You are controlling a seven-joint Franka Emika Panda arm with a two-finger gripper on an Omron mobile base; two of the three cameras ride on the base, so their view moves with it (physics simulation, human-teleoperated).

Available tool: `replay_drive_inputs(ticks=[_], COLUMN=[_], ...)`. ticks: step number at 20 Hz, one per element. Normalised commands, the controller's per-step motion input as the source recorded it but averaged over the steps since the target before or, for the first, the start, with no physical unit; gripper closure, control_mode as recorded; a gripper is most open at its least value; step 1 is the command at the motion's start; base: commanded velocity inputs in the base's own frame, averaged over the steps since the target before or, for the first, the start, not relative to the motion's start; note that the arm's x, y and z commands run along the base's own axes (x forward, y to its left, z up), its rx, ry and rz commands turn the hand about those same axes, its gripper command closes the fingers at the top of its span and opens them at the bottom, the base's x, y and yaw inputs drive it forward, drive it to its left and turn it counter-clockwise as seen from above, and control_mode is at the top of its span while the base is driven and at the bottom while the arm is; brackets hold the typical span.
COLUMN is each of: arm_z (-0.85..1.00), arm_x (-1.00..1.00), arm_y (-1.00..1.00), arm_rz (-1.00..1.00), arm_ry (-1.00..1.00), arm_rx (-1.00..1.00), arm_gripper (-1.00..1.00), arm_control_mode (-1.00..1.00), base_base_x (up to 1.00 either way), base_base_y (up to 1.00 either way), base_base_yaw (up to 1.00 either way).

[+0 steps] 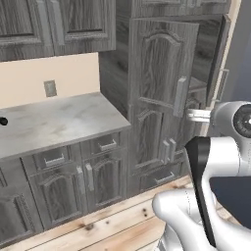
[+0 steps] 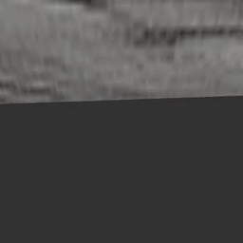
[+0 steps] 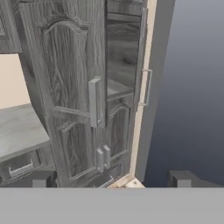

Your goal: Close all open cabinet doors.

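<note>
Hand view shows the tool (image 3: 111,183) with its two dark tips set wide apart at the bottom edge, gripping nothing and touching nothing. Beyond them stands the tall cabinet. Its left tall door (image 3: 72,87), with arched panels and a long vertical bar handle (image 3: 93,103), stands partly open. The right tall door (image 3: 153,83) is swung open edge-on, its handle (image 3: 148,87) facing away from the gap, and shelves (image 3: 116,89) show inside. Below sit two short doors (image 3: 98,148). From the left base view, the marble bench (image 1: 59,122) lies left of the cabinet, with drawers (image 1: 54,158) and closed lower doors (image 1: 59,193) under it.
</note>
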Motion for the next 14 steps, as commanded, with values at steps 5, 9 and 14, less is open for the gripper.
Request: replay_drive_inputs(ticks=[5,9,14], arm_z=[0.00,0.00,0.00], arm_x=[0.00,0.00,0.00], arm_y=[0.00,0.00,0.00], arm_rz=[0.00,0.00,0.00], arm_ry=[0.00,0.00,0.00], arm_rx=[0.00,0.00,0.00], arm_gripper=[-1.00,-1.00,-1.00], arm_control_mode=[1.00,1.00,1.00], base_base_x=[0.60,0.82,0.73], base_base_y=[-0.40,0.01,0.00], base_base_yaw=[0.24,0.01,0.01])
